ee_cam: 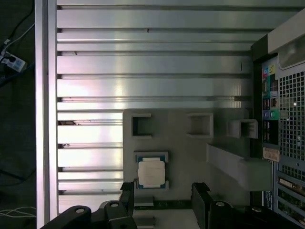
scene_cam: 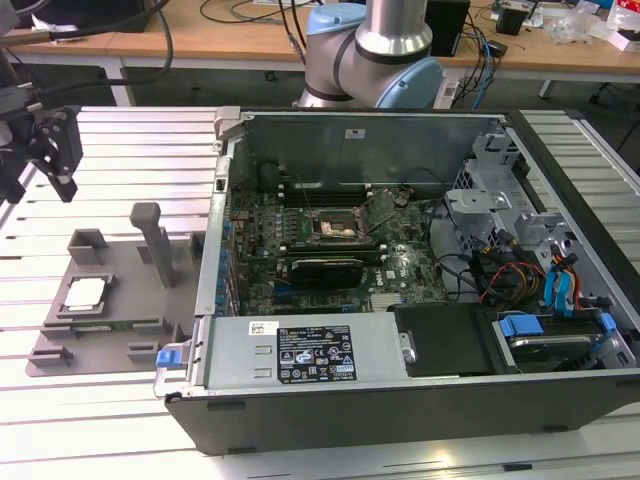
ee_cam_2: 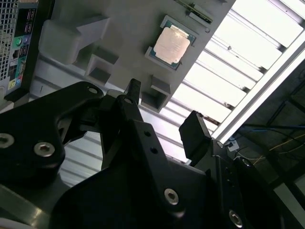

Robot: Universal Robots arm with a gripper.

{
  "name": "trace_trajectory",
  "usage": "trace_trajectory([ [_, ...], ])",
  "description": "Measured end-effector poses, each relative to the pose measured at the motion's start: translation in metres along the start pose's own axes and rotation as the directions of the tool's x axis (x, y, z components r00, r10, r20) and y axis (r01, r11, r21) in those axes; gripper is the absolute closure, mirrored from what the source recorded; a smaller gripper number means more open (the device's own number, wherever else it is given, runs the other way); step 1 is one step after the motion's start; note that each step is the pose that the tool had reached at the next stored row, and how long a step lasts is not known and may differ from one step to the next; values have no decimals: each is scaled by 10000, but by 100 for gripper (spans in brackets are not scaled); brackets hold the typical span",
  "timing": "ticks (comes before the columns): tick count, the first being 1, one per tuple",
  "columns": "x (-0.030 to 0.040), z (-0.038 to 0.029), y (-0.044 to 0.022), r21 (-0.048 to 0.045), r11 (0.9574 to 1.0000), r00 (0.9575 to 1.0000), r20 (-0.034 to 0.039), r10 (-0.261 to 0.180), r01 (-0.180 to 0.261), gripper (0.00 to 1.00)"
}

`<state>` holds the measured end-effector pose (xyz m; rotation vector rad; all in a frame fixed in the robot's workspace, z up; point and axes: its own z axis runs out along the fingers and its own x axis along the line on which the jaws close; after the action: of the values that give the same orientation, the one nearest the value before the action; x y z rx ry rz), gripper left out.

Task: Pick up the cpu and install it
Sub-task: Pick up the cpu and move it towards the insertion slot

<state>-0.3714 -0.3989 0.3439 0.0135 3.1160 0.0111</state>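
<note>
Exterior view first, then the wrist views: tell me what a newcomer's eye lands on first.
The open case dominates the exterior view, with the socket bare in the middle of its motherboard. On the exterior view's left, the cpu lies in a grey tray on the slatted table. In both wrist views the open gripper hovers above the cpu without touching it.

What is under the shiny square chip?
The cpu sits in a shallow pocket of the grey holder plate, which lies on the slatted metal table. The pocket's floor beneath it is covered.
</note>
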Motion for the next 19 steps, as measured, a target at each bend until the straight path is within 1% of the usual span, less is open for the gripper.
trace_trajectory([
  [13,2,81,0,0,10000,10000,0,0,0,40],
  [19,4,148,-1,-1,10000,10000,0,1,-1,40],
])
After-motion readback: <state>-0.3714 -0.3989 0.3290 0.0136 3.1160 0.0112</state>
